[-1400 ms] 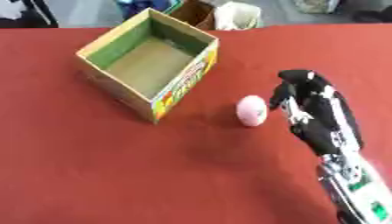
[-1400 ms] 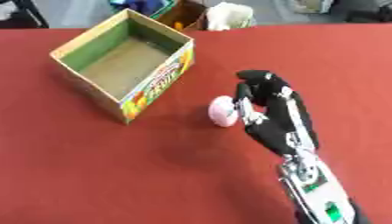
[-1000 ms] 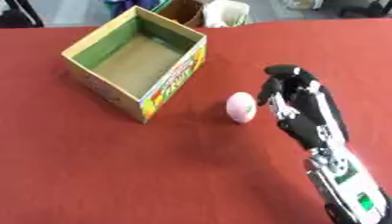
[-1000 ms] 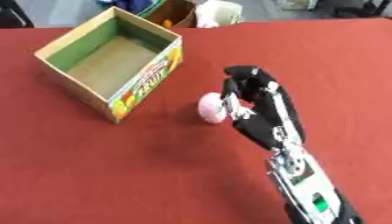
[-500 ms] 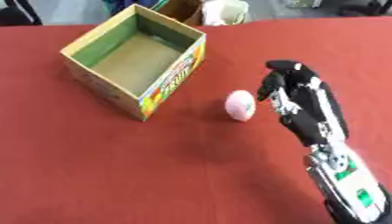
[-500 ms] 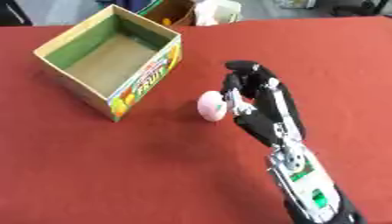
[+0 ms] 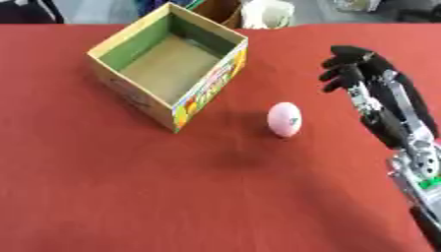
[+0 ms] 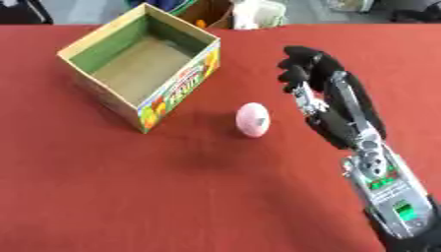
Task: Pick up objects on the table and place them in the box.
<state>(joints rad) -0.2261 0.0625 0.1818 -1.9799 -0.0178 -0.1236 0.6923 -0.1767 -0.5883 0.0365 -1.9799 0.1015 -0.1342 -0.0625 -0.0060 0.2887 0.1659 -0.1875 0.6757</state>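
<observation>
Your right hand (image 8: 331, 101) hangs empty with fingers half curled, and the pink egg (image 8: 253, 119) stands upright on the desk (image 8: 129, 197) at its 9 o'clock, the box (image 8: 138, 66) further at 10.

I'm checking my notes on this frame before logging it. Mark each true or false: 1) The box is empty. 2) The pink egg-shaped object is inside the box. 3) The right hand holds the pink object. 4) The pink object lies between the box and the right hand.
1) True: the box shows only its bare floor.
2) False: the pink egg-shaped object lies on the red table, beside the box.
3) False: the right hand is apart from it, holding nothing.
4) True.
</observation>
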